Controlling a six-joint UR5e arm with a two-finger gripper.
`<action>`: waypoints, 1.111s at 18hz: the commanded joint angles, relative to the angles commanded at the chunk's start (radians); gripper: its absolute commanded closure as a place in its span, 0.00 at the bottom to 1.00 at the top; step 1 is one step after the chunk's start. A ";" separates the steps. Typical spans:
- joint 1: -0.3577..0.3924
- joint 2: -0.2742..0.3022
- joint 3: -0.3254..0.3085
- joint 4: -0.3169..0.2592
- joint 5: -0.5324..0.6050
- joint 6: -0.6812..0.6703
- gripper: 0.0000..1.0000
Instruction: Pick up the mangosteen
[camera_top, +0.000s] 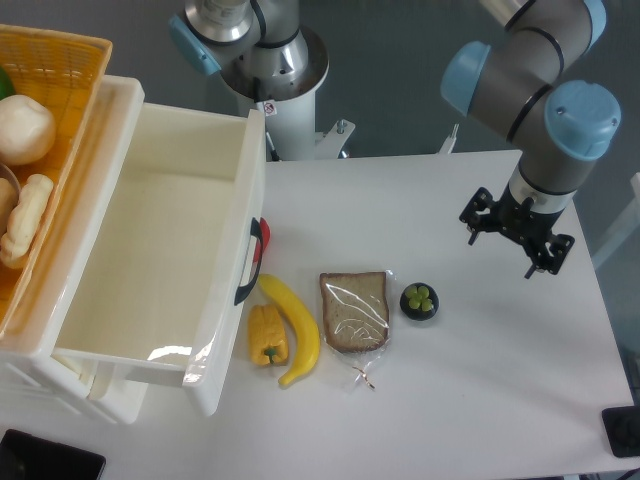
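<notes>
The mangosteen (419, 300) is a small, round, dark fruit with a light green leafy cap. It sits on the white table just right of the wrapped bread slice (354, 311). My gripper (503, 254) hangs over the right part of the table, up and to the right of the mangosteen and well apart from it. Its two black fingers stand apart with bare table showing between them, and it holds nothing.
A banana (293, 327) and a yellow bell pepper (267, 335) lie left of the bread. A large white bin (236, 250) with a black handle fills the left side. Left of it stands a yellow basket (75, 55) of food. The table's right edge (608, 330) is near the arm.
</notes>
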 joint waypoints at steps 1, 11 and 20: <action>-0.002 0.000 0.000 0.000 0.000 0.000 0.00; -0.005 0.011 -0.080 0.011 -0.005 -0.023 0.00; -0.005 0.025 -0.186 0.044 -0.133 -0.021 0.00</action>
